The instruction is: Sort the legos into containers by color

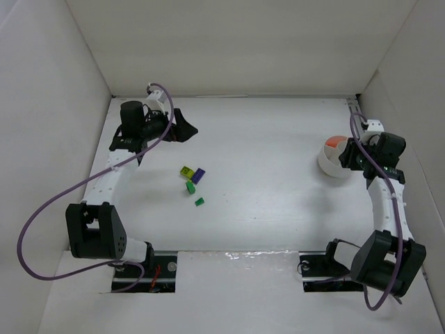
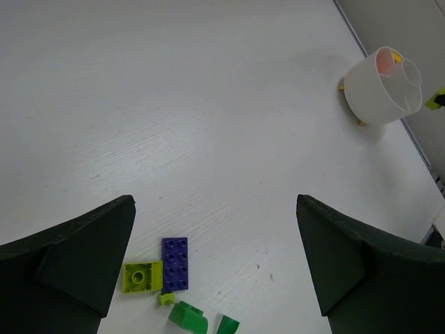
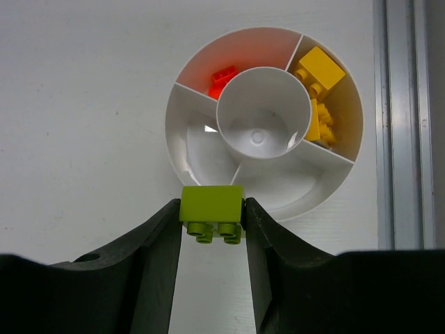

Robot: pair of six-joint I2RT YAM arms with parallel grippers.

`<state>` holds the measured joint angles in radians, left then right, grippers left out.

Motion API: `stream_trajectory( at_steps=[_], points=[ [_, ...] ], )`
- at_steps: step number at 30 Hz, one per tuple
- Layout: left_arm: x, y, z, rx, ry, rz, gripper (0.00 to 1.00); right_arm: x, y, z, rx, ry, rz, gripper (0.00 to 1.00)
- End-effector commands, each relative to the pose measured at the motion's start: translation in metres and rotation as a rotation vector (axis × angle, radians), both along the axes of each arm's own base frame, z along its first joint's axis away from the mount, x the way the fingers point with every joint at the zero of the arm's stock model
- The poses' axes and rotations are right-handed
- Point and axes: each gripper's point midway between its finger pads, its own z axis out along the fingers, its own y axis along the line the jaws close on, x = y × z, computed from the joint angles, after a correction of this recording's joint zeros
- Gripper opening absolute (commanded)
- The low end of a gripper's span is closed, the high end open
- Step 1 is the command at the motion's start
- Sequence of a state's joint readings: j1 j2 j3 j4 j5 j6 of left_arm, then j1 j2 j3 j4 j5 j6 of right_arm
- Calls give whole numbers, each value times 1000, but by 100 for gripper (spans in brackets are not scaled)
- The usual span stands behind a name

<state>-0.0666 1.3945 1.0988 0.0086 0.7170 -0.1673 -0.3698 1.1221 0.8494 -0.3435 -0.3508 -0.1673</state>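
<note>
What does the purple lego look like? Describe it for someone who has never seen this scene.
On the white table, left of centre, lies a small cluster of legos. The purple lego is the flat oblong with eight studs, beside a lime square. It is the only purple piece; the rest are lime or green.

A robotics lab cell; plain white panels (image 1: 236, 42) box in a white counter (image 1: 278, 188); a left arm (image 1: 111, 177) and a right arm (image 1: 386, 205) sit bolted at its near edge; purple cables (image 1: 26, 229) loop loose.
</note>
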Motion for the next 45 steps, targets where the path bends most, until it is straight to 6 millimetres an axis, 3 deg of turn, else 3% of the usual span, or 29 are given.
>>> stream_trajectory(
  at_steps=[1,3,9,18,24,32,34,39,45],
  points=[
    [5,-7,36,-21,-110,-37,100,15,2,15,-22,-87,92,5],
    [4,-7,32,-21,-101,-37,100,17,-8,21,-38,-99,76,5],
    [3,-7,25,-27,-95,-35,100,19,-25,10,-38,-77,66,8],
    [4,-8,29,-31,-113,-44,100,26,-30,14,-44,-99,66,8],
    [6,-9,27,-37,-106,-41,100,26,-42,12,-43,-108,30,9],
    [5,-10,27,-40,-106,-50,100,29,-44,4,-34,-92,30,12],
    [5,-10,27,-40,-106,-50,100,29,-44,1,-30,-84,30,14],
    [4,-10,23,-40,-97,-50,100,30,-45,-3,-25,-76,30,39],
    [0,-10,18,-40,-86,-49,100,31,-45,-1,-14,-83,21,59]
  ],
)
